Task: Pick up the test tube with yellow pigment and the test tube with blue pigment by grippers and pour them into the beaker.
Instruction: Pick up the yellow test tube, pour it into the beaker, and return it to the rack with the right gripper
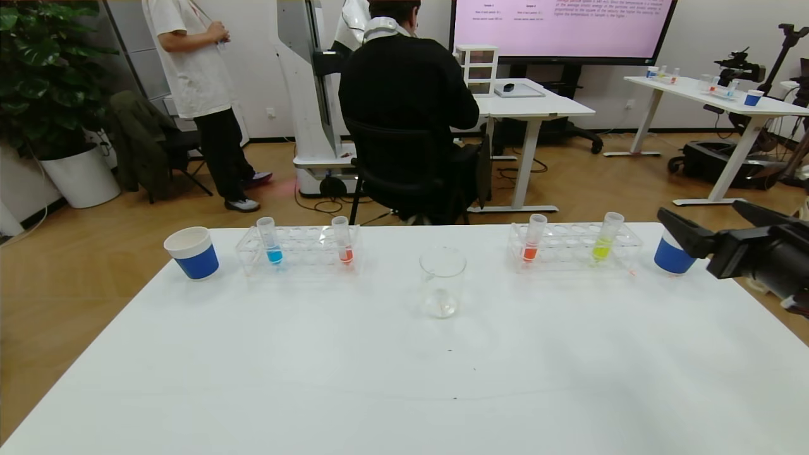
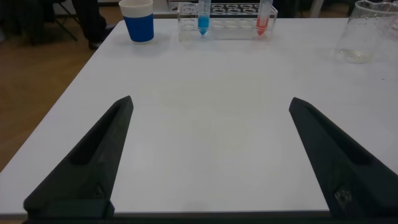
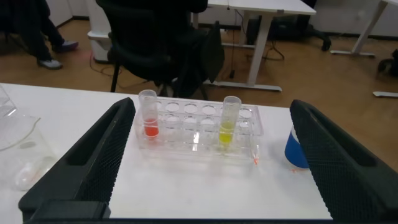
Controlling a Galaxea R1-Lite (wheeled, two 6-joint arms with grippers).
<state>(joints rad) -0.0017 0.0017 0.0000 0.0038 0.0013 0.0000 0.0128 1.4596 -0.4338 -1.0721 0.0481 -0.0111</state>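
Observation:
The yellow test tube (image 1: 605, 239) stands upright in the right clear rack (image 1: 569, 256). It also shows in the right wrist view (image 3: 229, 121). The blue test tube (image 1: 272, 241) stands upright in the left clear rack (image 1: 310, 256) and shows in the left wrist view (image 2: 203, 15). The beaker (image 1: 442, 281) stands between the racks, a little nearer to me. My right gripper (image 1: 698, 210) is open and empty, at the table's right edge and right of the yellow tube. My left gripper (image 2: 210, 102) is open and empty above bare table, far from the blue tube; it is out of the head view.
Each rack also holds an orange-red tube (image 1: 343, 241) (image 1: 533, 240). A blue-and-white paper cup (image 1: 193, 253) stands left of the left rack. Another cup (image 1: 671, 254) stands right of the right rack, close to my right gripper. People and desks are beyond the table.

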